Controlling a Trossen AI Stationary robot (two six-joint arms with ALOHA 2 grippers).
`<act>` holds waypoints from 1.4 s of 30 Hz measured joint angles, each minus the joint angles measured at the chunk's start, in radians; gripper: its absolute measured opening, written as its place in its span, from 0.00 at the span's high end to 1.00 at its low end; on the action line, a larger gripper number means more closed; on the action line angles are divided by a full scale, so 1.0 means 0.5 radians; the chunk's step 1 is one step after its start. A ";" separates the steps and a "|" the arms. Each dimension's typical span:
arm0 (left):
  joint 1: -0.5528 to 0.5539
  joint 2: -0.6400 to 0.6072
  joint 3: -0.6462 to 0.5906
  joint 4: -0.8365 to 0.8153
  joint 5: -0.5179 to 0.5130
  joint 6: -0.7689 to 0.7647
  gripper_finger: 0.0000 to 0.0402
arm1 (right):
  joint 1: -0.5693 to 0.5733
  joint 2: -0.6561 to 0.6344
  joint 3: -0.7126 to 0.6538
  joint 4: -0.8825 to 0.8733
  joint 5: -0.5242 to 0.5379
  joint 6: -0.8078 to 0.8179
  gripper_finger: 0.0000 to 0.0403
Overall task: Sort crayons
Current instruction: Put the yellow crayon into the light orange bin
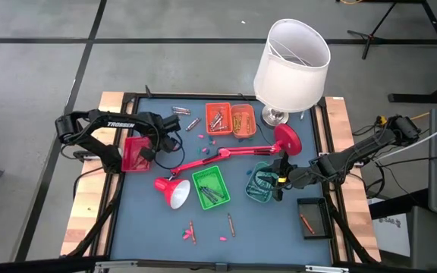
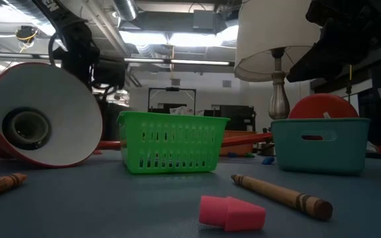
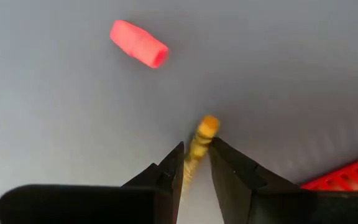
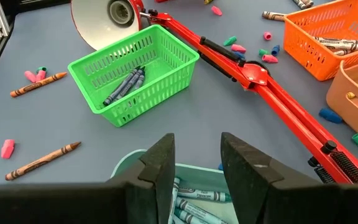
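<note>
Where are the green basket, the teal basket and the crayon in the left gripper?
green basket point(image 4: 166, 65), right wrist view, near wall.
teal basket point(image 2: 319, 145), low view, front wall.
yellow crayon point(image 3: 202, 138), left wrist view, exposed upper part between the left gripper's fingers.

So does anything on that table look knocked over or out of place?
Yes. The red desk lamp lies flat across the mat, its shade resting on the surface. Pink eraser caps and brown crayons lie loose outside the baskets. The left claw grips a yellow crayon.
</note>
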 joint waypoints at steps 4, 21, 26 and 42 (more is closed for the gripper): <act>-0.001 -0.004 -0.020 0.085 -0.002 -0.005 0.82 | 0.000 0.000 0.000 0.000 0.000 0.000 0.69; 0.002 -0.004 -0.021 0.141 0.019 0.107 0.98 | 0.000 0.000 0.000 0.005 0.000 0.000 0.69; 0.002 -0.004 -0.021 0.178 0.021 0.022 0.99 | 0.000 0.000 0.000 0.005 0.001 0.000 0.69; 0.001 0.003 0.522 0.406 0.313 -0.669 1.00 | 0.000 0.001 0.000 0.012 0.001 -0.001 0.69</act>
